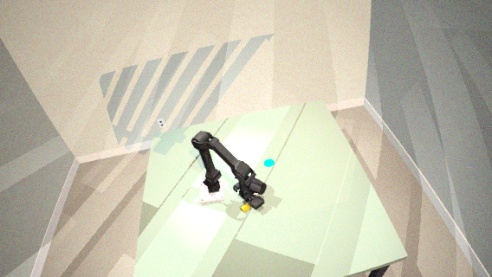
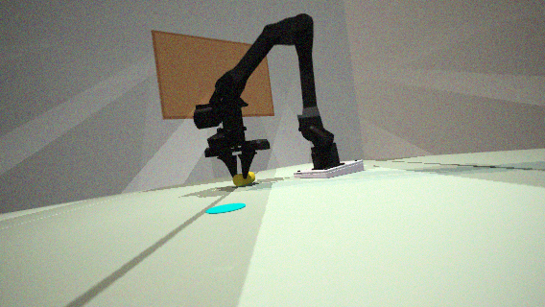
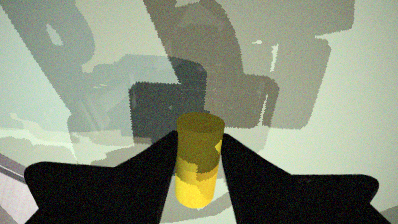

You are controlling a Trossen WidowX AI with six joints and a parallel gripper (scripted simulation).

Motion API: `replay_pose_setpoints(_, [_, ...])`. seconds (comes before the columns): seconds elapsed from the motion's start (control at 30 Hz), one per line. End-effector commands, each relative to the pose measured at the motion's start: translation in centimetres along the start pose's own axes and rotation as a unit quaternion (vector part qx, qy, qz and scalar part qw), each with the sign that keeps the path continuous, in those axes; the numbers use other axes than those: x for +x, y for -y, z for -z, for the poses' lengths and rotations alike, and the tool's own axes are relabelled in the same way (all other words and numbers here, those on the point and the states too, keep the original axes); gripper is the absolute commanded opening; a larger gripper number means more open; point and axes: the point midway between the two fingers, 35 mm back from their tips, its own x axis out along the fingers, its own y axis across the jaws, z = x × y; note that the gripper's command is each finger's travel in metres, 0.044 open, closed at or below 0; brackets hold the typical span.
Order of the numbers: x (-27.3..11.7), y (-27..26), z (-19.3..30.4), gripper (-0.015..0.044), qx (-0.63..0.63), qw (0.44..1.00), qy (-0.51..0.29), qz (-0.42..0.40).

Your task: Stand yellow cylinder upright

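The yellow tall cylinder (image 1: 245, 208) (image 2: 249, 179) (image 3: 195, 186) lies on its side on the table. My gripper (image 2: 241, 176) (image 3: 199, 137) points down and is shut on the cylinder, with a fingertip against each side of it in the wrist view. In the top view the arm hides the fingertips and part of the cylinder. The flat cyan circle (image 1: 269, 163) (image 2: 225, 208) lies on the table, apart from the cylinder, and nothing stands on it. It is nearer than the cylinder in the exterior view and is not in the wrist view.
The pale green table (image 1: 312, 195) bears the arm's light base plate (image 1: 212, 199) (image 2: 331, 173), which also shows at the lower left of the wrist view (image 3: 11, 196). An orange-brown board (image 2: 192, 72) is behind the arm. Shadows of the arm fall around the cylinder.
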Motion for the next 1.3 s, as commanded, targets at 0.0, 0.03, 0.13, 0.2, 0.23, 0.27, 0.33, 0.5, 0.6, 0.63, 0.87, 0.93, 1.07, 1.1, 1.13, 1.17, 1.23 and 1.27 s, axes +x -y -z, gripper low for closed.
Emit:
replay_pose_setpoints(0.0, [-0.6,0.1,-0.1,0.0105,0.001,1.0,0.002,-0.002])
replay_pose_setpoints(0.03, [-0.9,0.1,-0.1,0.0105,0.001,1.0,0.002,-0.002])
replay_pose_setpoints(0.13, [-1.8,0.3,-0.2,0.0105,0.001,1.0,0.002,-0.002])
replay_pose_setpoints(0.2, [-2.4,0.4,-0.2,0.0105,0.001,1.0,0.002,-0.002])
replay_pose_setpoints(0.23, [-2.7,0.4,-0.2,0.0105,0.001,1.0,0.002,-0.002])
replay_pose_setpoints(0.27, [-3.1,0.4,-0.2,0.0105,0.001,1.0,0.002,-0.002])
replay_pose_setpoints(0.33, [-3.7,0.5,-0.2,0.0105,0.001,1.0,0.002,-0.001])
replay_pose_setpoints(0.5, [-5.3,0.6,-0.2,0.0105,0.001,1.0,0.002,-0.001])
replay_pose_setpoints(0.6, [-6.2,0.5,-0.2,0.0105,0.001,1.0,0.002,-0.001])
replay_pose_setpoints(0.63, [-6.5,0.5,-0.2,0.0105,0.001,1.0,0.002,-0.001])
replay_pose_setpoints(0.87, [-8.8,0.3,-0.1,0.0105,0.001,1.0,0.002,-0.001])
replay_pose_setpoints(0.93, [-9.5,0.2,-0.1,0.0105,0.001,1.0,0.002,-0.002])
replay_pose_setpoints(1.07, [-10.7,0.0,0.0,0.0105,0.001,1.0,0.002,-0.002])
replay_pose_setpoints(1.1, [-10.9,0.0,0.0,0.0105,0.001,1.0,0.002,-0.002])
replay_pose_setpoints(1.13, [-10.9,0.0,0.0,0.0105,0.001,1.0,0.002,-0.002])
replay_pose_setpoints(1.17, [-10.9,0.0,-0.1,0.0105,0.0,1.0,0.002,-0.002])
replay_pose_setpoints(1.23, [-11.0,0.0,-0.4,0.0105,-0.003,1.0,0.002,-0.002])
replay_pose_setpoints(1.27, [-11.0,0.0,-0.6,0.0105,-0.006,1.0,0.002,-0.002])
